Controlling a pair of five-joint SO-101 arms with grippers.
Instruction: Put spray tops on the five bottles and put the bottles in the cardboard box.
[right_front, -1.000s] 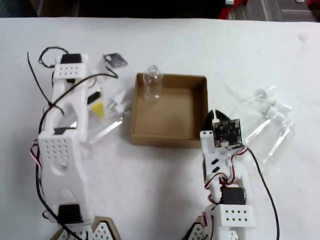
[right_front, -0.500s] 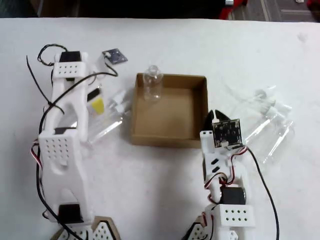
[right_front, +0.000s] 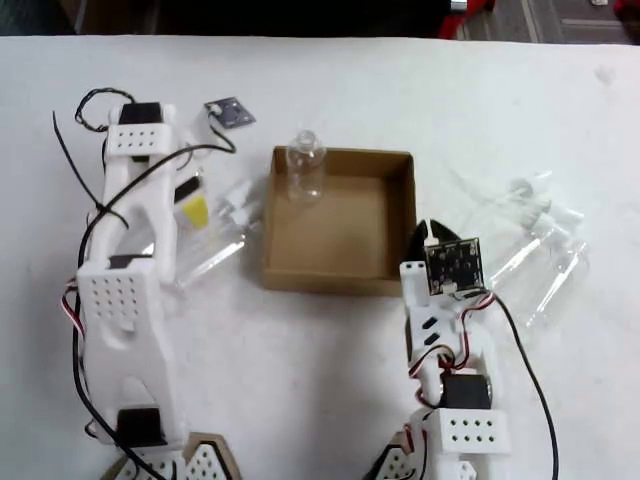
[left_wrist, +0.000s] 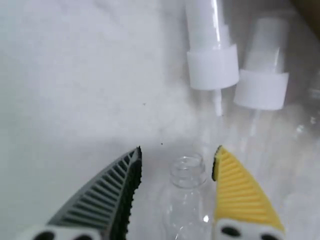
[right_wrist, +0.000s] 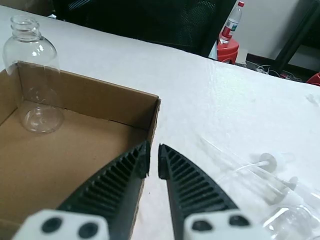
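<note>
**Left gripper**: jaws spread wide, one finger dark and one yellow, gripping nothing. It is low over the white table.

**Open bottle**: clear, uncapped, lying on the table. Its neck sits between the left gripper's two fingertips, apart from both, with the mouth pointing ahead of the gripper.

**Spray tops**: two white tops lying side by side, just ahead of the left gripper's fingertips and beyond the bottle's mouth. A thin tube shows on the nearer one.

**Right gripper**: dark fingers drawn nearly together with a thin slit between them, holding nothing. It hangs by the corner of the cardboard box nearest to it.

**Cardboard box**: open-topped and shallow. It lies ahead of the right gripper and to its left, and to the right of the left gripper.

**Upright bottle**: clear, with no top fitted. It stands inside the box at the far corner, well ahead and left of the right gripper.

**Lying bottles**: a cluster of clear bottles on the table to the right of the right gripper. White tops are among them, but the count is unclear.
</note>
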